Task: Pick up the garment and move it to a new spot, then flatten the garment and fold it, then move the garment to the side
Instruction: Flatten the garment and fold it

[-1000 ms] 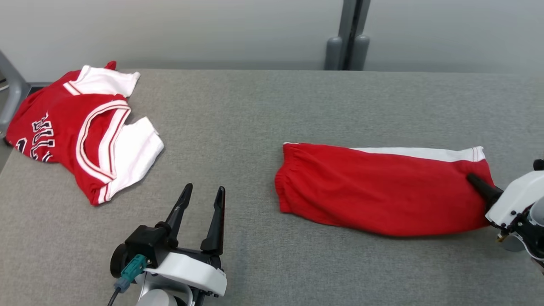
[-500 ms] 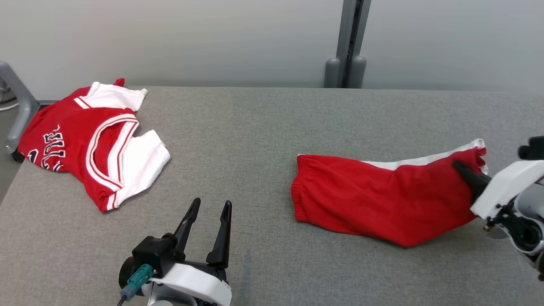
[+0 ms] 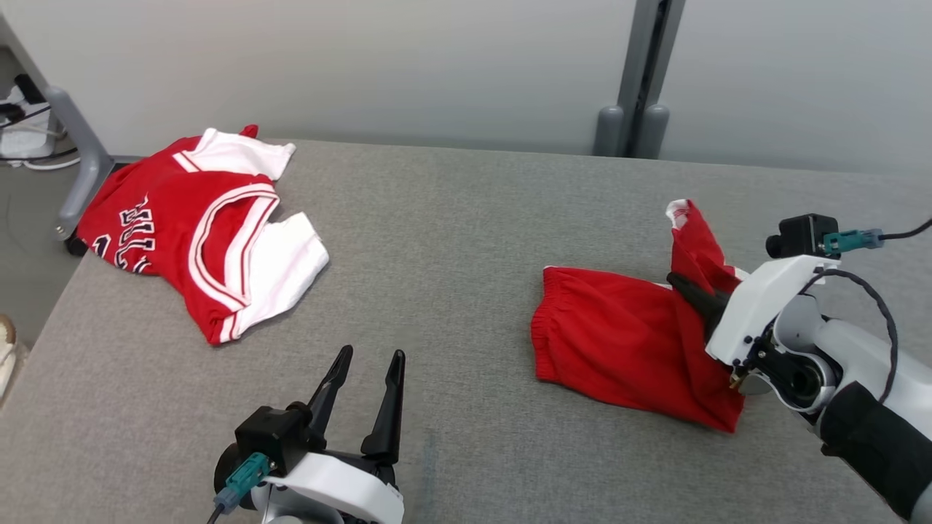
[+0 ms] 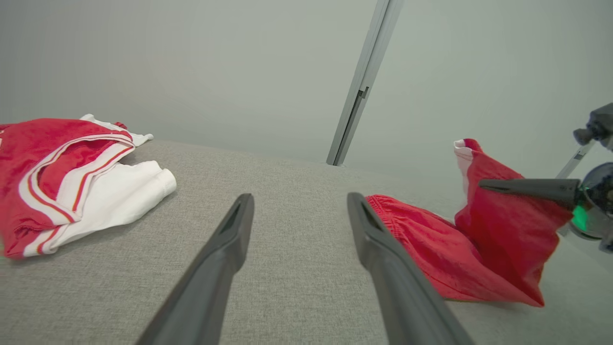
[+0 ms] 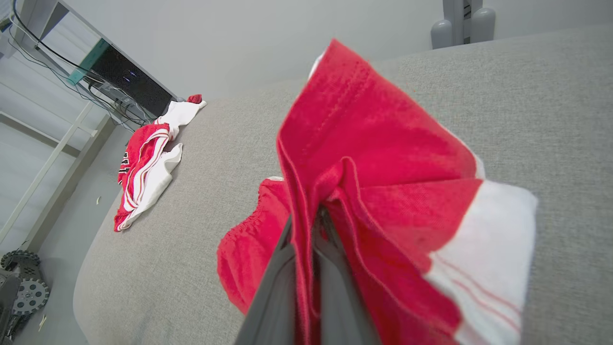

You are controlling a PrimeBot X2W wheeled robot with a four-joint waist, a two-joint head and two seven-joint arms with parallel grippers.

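Observation:
The garment [image 3: 611, 349] is a pair of red shorts with a white side stripe, lying on the right half of the grey table [image 3: 451, 240]. My right gripper [image 3: 678, 281] is shut on the hem end, which it holds raised and doubled back toward the elastic waistband. The waistband end still rests on the table. In the right wrist view the red cloth [image 5: 364, 143] bunches around my closed right gripper [image 5: 311, 215]. My left gripper [image 3: 370, 356] stands open near the front edge, holding nothing. The left wrist view has the garment [image 4: 431, 249] to the right of its fingers [image 4: 299, 199].
A red and white jersey [image 3: 204, 233] lies crumpled at the table's far left corner [image 4: 72, 167]. A grey post [image 3: 641, 73] stands behind the table's back edge. A grey frame leg [image 3: 80, 167] is off the left side.
My right gripper has lifted the garment's hem end off the table and carried it left toward the waistband. The head view has shifted too. The left gripper stays open in place.

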